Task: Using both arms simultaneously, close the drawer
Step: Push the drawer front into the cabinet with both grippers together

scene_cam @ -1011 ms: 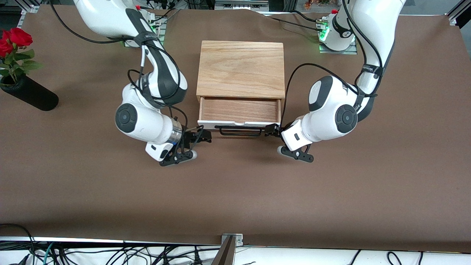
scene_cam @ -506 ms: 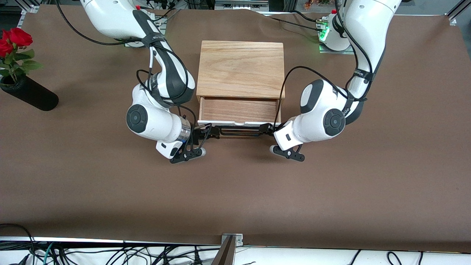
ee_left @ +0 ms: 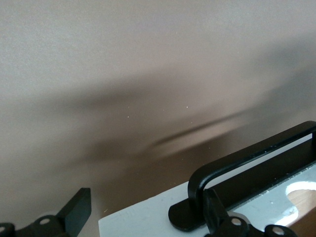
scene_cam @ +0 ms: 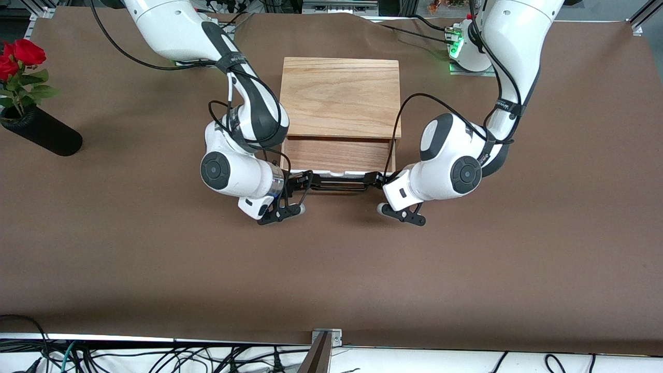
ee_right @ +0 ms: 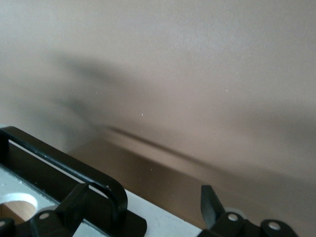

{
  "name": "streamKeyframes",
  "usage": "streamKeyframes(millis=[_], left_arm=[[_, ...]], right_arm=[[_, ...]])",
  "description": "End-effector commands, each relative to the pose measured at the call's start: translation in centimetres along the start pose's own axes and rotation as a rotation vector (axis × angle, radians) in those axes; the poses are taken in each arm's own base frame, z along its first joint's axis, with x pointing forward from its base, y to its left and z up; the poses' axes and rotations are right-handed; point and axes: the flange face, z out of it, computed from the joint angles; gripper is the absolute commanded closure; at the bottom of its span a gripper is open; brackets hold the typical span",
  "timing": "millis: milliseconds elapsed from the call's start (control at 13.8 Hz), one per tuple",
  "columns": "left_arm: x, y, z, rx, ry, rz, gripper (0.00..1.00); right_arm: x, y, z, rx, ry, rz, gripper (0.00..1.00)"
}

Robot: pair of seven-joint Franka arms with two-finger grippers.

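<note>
The oak box [scene_cam: 339,96] stands mid-table with its drawer [scene_cam: 336,154] partly slid out, the wood-grain bottom showing. The white front panel [scene_cam: 337,173] and black bar handle [scene_cam: 336,187] face the front camera. My right gripper [scene_cam: 305,182] is open at the handle end toward the right arm's side. In the right wrist view [ee_right: 143,202] one finger [ee_right: 74,202] sits inside the handle loop [ee_right: 59,158] and the other past the panel's [ee_right: 168,222] corner. My left gripper [scene_cam: 374,180] is open at the other handle end. It straddles the panel corner [ee_left: 148,222] the same way in the left wrist view [ee_left: 146,212].
A black vase [scene_cam: 44,135] with red roses [scene_cam: 20,54] stands at the right arm's end of the table. Brown table surface [scene_cam: 331,269] spreads in front of the drawer. Cables hang along the table edge nearest the front camera.
Both grippers have moved inward along the drawer front to the ends of the handle, the right one farther. The drawer's opening looks about the same.
</note>
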Motion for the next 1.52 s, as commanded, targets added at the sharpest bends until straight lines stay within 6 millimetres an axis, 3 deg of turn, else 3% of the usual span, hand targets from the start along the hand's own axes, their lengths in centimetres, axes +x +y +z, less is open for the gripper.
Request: streamKeyframes(millis=[0, 433, 1444], left_arm=[[-0.5, 0.2, 0.7, -0.028, -0.060, 0.001, 0.00], [-1.7, 0.2, 1.3, -0.028, -0.164, 0.002, 0.00], [-3.1, -0.2, 2.5, -0.026, -0.284, -0.001, 0.00]], right_arm=[[-0.4, -0.3, -0.1, 0.022, -0.037, 0.001, 0.00], [-0.9, -0.6, -0.3, 0.024, -0.068, 0.000, 0.00], [-4.4, -3.2, 1.7, 0.107, -0.316, -0.005, 0.00]])
